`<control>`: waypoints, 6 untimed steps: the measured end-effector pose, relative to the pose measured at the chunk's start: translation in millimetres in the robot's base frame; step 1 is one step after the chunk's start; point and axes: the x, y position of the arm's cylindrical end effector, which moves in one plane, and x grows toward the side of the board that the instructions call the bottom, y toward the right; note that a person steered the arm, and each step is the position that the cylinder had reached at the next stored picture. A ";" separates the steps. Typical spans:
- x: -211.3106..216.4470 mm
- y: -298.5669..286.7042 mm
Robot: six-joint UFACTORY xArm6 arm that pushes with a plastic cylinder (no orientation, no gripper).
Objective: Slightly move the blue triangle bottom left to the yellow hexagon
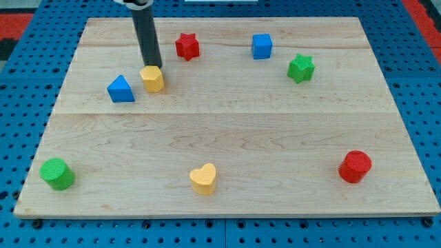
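The blue triangle [120, 89] lies on the wooden board [227, 124] at the upper left. The yellow hexagon [153, 78] sits just to its right and slightly higher, a small gap between them. My tip [152, 66] stands at the top edge of the yellow hexagon, touching or nearly touching it. The rod rises from there to the view's top. The tip is up and to the right of the blue triangle, with the hexagon between them.
A red star [187, 46], a blue cube [262, 46] and a green star [300, 68] lie along the top. A green cylinder [56, 173] sits at the bottom left, a yellow heart [204, 178] at the bottom middle, a red cylinder [355, 166] at the bottom right.
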 end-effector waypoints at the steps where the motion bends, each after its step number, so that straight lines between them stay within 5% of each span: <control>1: 7.7 -78.7; 2: 42.5 -91.6; 5: 137.8 -9.8; 6: 147.1 -40.4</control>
